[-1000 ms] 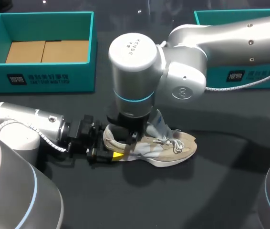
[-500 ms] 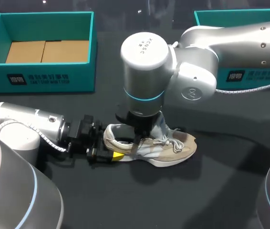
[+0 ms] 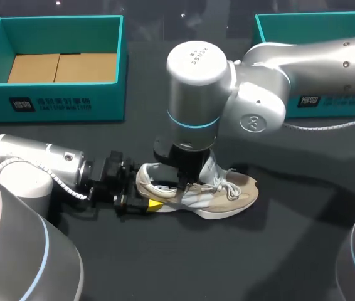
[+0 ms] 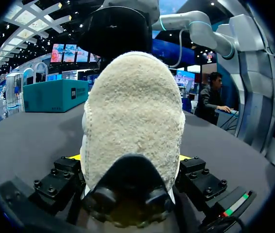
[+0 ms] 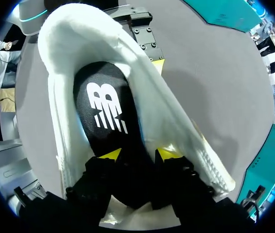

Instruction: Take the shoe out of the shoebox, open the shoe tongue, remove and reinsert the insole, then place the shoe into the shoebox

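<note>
Shoe (image 3: 218, 193) heel clamped by L gripper (image 3: 149, 202); insole (image 5: 106, 114) seen (R wrist only).

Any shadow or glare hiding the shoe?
Head view: soft shadow on the dark table beside the beige suede sneaker, no glare. Left wrist view: its heel evenly lit. Right wrist view: black insole clear of glare ahead of the right end effector.

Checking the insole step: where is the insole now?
Right wrist view: the black insole lies inside the shoe, just ahead of the right hand; the left hand holds the shoe's heel.
</note>
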Controlling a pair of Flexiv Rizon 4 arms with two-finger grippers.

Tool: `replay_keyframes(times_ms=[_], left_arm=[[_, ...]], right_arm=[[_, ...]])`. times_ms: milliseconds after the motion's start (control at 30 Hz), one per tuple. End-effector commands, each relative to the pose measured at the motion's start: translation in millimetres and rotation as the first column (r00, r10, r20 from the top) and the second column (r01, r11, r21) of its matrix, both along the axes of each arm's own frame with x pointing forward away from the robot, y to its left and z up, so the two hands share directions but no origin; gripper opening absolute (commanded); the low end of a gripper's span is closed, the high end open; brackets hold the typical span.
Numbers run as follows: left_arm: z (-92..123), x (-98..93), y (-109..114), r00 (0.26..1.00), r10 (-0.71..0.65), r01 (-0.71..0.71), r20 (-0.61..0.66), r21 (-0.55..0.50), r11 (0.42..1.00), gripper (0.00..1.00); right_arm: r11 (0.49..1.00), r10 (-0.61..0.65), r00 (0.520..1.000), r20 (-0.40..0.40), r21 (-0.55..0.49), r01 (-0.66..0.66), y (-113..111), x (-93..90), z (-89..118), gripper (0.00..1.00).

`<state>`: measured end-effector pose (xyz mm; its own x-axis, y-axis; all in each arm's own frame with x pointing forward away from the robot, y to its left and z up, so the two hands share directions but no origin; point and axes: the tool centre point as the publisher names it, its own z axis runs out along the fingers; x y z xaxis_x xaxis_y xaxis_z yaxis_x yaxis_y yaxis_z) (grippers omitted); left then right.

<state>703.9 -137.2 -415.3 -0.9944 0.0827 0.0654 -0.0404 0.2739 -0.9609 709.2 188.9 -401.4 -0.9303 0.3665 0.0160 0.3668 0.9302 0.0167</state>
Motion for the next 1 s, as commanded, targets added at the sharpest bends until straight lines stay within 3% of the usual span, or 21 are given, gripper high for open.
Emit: replay_keyframes(times_ms=[33, 167, 333, 467, 533, 1000], left_arm=[[-1, -0.1, 1, 1.000, 0.000, 0.000, 0.000, -0.001, 1.000, 0.00], [-1, -0.1, 1, 1.000, 0.000, 0.000, 0.000, -0.001, 1.000, 0.00], [-1, -0.1, 1, 1.000, 0.000, 0.000, 0.000, -0.001, 1.000, 0.00], [-1, -0.1, 1, 1.000, 0.000, 0.000, 0.000, -0.001, 1.000, 0.00], [-1, -0.1, 1, 1.000, 0.000, 0.000, 0.000, -0.001, 1.000, 0.00], [-1, -0.1, 1, 1.000, 0.000, 0.000, 0.000, -0.001, 1.000, 0.00]], right_arm=[[1.000, 0.011, 1.000, -0.017, 0.007, -0.011, 5, -1.7, -16, 0.42], [1.000, 0.026, 0.999, -0.037, 0.008, -0.026, 5, -10.4, -20, 0.41], [0.999, 0.049, 0.997, -0.064, 0.004, -0.049, 7, -20.3, -22, 0.31], [0.998, 0.055, 0.996, -0.073, 0.003, -0.055, 8, -25.9, -23, 0.19], [0.998, 0.056, 0.996, -0.075, 0.004, -0.056, 8, -27.5, -23, 0.00], [0.995, 0.029, 0.999, -0.045, 0.092, -0.025, 1, -28.2, -12, 0.00]])
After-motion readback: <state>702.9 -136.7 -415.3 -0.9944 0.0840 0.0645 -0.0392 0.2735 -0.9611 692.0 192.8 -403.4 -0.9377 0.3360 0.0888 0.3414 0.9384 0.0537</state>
